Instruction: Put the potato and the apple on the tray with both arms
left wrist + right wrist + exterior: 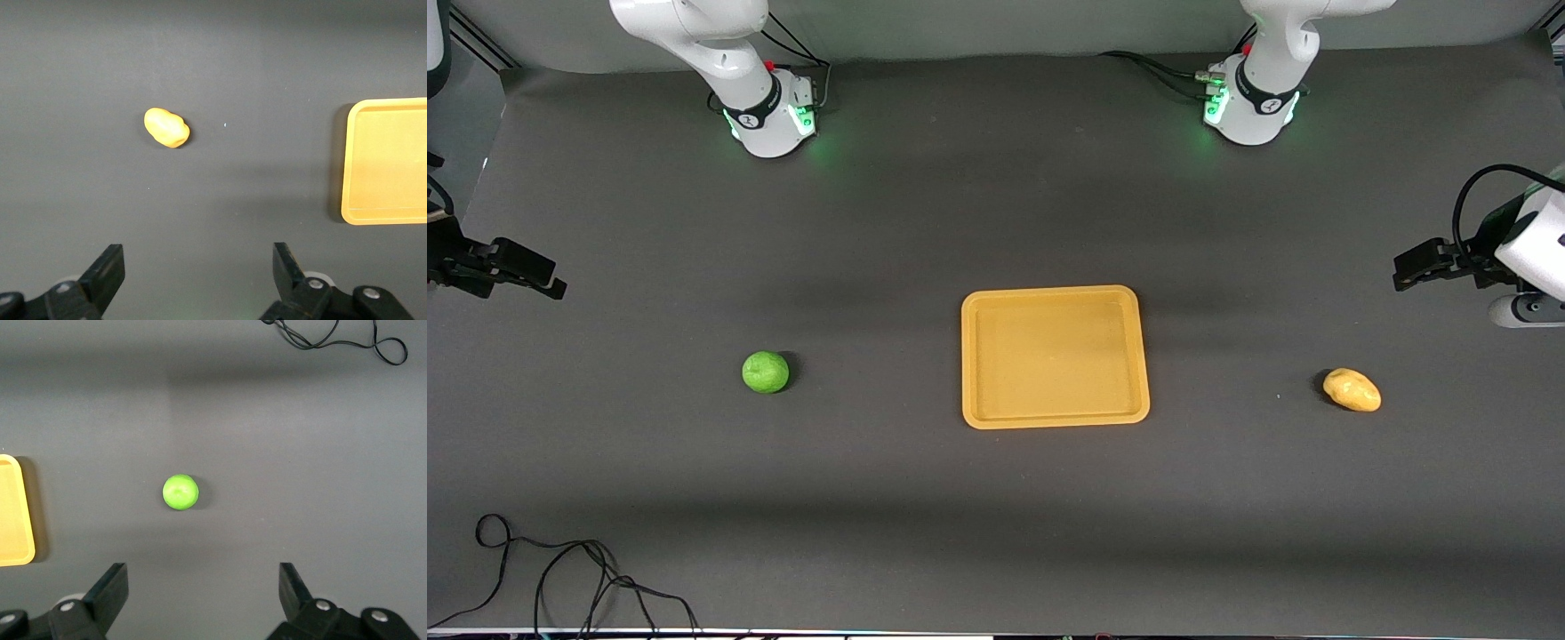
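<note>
Approach step, nothing grasped: the right gripper (551, 286) hangs over the bench edge, jaws released, apple (766, 372) on the bench. The tray (1054, 295) lies empty mid-bench. The potato (1352, 389) lies below the left gripper (1400, 271), jaws released; each arm must next descend onto its item.
</note>
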You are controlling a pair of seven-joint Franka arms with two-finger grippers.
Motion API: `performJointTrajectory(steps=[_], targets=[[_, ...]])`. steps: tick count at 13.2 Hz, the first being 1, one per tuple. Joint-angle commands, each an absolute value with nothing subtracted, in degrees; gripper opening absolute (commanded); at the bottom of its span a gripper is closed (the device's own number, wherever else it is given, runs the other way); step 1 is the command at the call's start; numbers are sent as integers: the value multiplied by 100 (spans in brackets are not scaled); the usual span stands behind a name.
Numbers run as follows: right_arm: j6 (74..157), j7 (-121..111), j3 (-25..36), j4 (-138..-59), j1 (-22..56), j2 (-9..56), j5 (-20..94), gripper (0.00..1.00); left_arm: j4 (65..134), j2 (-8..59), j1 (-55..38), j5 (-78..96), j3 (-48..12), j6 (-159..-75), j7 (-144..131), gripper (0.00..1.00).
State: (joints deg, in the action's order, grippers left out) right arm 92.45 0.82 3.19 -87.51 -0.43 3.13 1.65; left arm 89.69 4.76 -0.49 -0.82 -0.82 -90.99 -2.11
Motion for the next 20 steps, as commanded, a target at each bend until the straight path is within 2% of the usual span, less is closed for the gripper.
performJointTrajectory(steps=[1, 15, 20], targets=[[9185, 105, 334, -8596, -44, 352, 185, 100, 9053, 439, -44, -18, -79, -9202, -132, 99], [9123, 97, 343, -8604, -44, 325, 193, 100, 9053, 535, -35, -18, -88, -9237, -132, 99], [8851, 88, 343, -8604, -44, 325, 193, 100, 9711, 948, 114, 87, -79, -10466, 604, 99]])
